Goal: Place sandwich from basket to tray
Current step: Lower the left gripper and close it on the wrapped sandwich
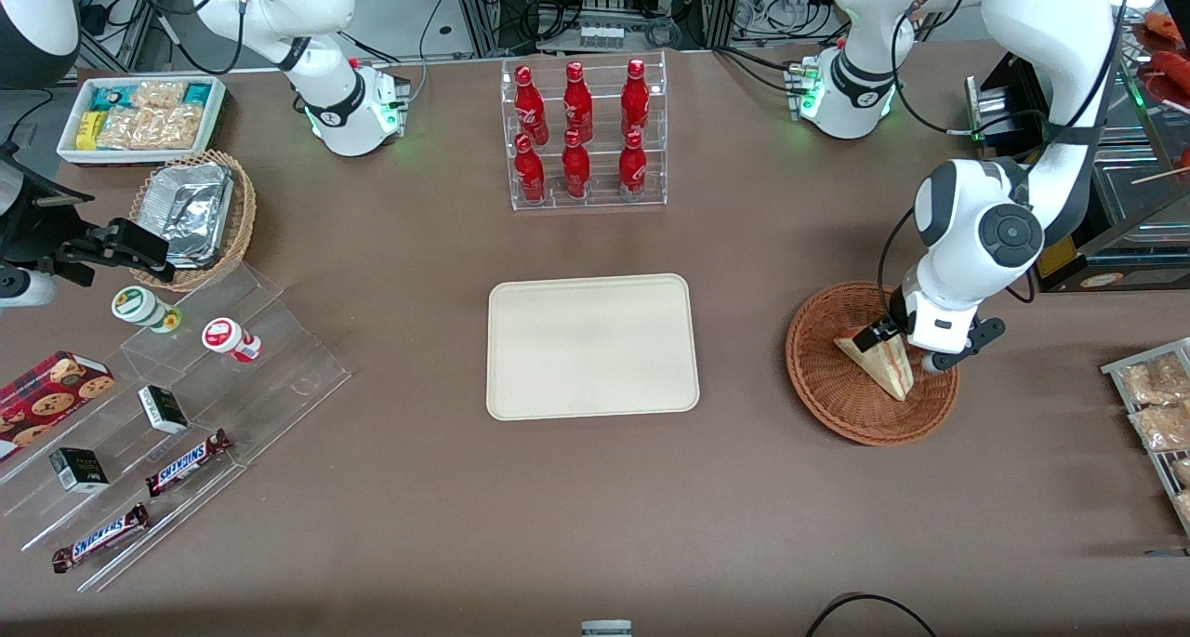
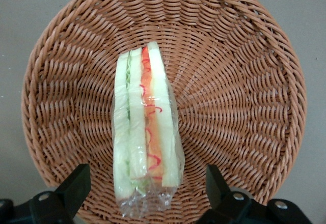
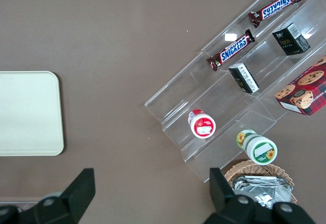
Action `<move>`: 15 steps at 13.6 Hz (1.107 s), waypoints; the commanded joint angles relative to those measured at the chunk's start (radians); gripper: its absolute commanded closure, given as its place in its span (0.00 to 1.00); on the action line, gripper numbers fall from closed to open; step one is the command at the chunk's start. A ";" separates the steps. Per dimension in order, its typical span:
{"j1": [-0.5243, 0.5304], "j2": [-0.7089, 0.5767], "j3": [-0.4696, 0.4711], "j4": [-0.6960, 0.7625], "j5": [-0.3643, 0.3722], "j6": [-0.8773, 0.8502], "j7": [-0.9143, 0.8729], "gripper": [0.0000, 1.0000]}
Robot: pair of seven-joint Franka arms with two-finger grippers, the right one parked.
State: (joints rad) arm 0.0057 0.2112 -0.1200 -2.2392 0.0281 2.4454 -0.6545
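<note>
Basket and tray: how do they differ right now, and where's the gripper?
The basket is round, reddish-brown woven wicker; the tray is a flat cream rectangle with rounded corners. The basket holds the wrapped sandwich; the tray holds nothing. The gripper is open over the basket, fingers either side of the sandwich. Both rest on the brown table.

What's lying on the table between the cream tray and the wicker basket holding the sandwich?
Nothing: the front view shows only bare brown tabletop between the tray and the basket. The sandwich lies in the basket, with the gripper open over it.
</note>
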 commanded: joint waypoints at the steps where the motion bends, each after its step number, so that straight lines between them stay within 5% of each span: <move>1: -0.001 0.019 0.005 -0.005 0.000 0.044 -0.022 0.00; 4: 0.002 0.051 0.008 -0.005 0.000 0.090 -0.022 0.02; 7: 0.004 0.054 0.010 -0.007 0.000 0.098 -0.022 0.66; 9: 0.004 0.048 0.010 -0.007 0.000 0.092 -0.019 0.99; 15: -0.054 -0.077 0.000 0.093 0.003 -0.165 -0.016 1.00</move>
State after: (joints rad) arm 0.0001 0.2048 -0.1178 -2.1909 0.0281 2.3920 -0.6571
